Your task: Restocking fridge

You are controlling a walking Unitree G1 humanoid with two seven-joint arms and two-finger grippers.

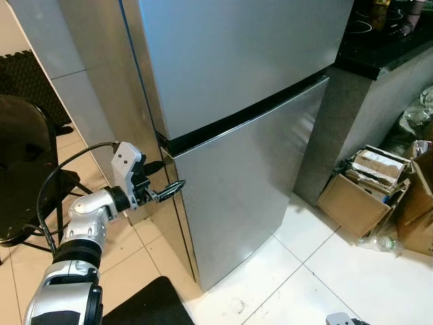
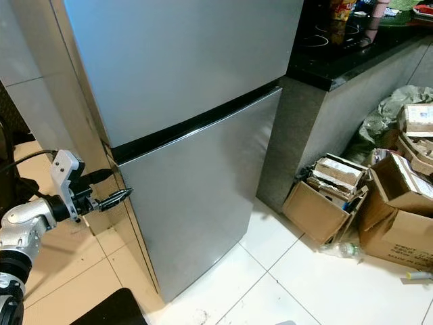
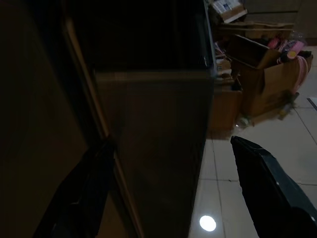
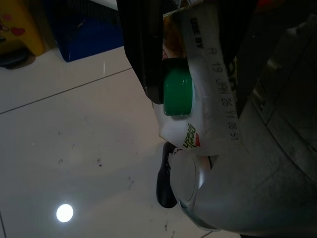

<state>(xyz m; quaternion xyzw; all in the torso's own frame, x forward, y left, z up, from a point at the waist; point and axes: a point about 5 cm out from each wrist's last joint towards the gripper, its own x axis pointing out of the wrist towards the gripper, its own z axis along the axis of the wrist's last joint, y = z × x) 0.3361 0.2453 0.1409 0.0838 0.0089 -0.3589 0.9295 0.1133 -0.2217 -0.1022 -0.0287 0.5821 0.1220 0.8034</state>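
Left gripper (image 1: 177, 186) spread open, holding nothing, right at fridge (image 1: 257, 135) door edge, fridge at 3 o'clock. Right gripper (image 4: 163, 74) clamped on green-capped carton (image 4: 198, 114).

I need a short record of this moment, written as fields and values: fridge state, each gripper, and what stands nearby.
fridge: silver, two doors, both closed
left gripper: raised at the left edge of the lower door, fingers open in the left wrist view
right gripper: shut on a carton with a green cap, hanging above the white floor tiles
counter: black top, to the right of the fridge
cardboard boxes: on the floor by the counter
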